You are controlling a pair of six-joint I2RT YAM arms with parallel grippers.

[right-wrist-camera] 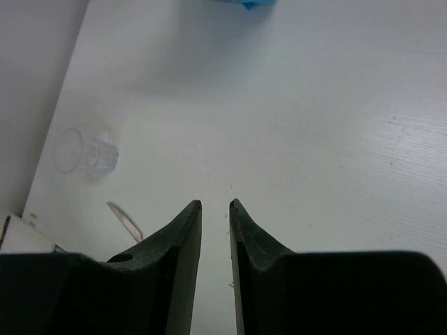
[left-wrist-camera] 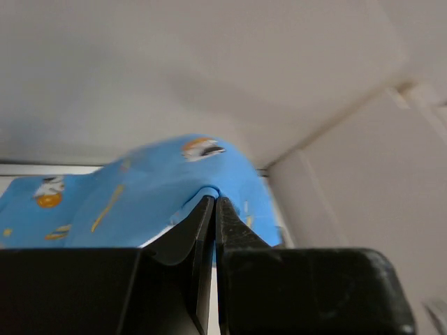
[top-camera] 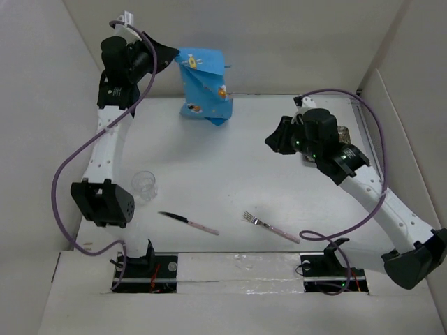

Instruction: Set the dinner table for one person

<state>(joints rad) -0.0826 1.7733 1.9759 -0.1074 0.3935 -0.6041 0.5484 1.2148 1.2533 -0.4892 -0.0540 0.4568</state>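
My left hand [top-camera: 166, 57] is clenched on the top edge of a blue printed cloth [top-camera: 206, 87], which hangs down just beside it. The white counter [top-camera: 230, 167] spreads beneath both hands. My right hand [top-camera: 276, 142] hovers over it, fingers a narrow gap apart, grasping nothing. Off to its left stands a clear glass [right-wrist-camera: 85, 151]; a knife [top-camera: 188, 222] and fork [top-camera: 271, 227] lie nearer to me.

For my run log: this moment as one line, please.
left fingers: shut on blue cloth | right fingers: slightly apart, empty | glass, knife, fork: on table
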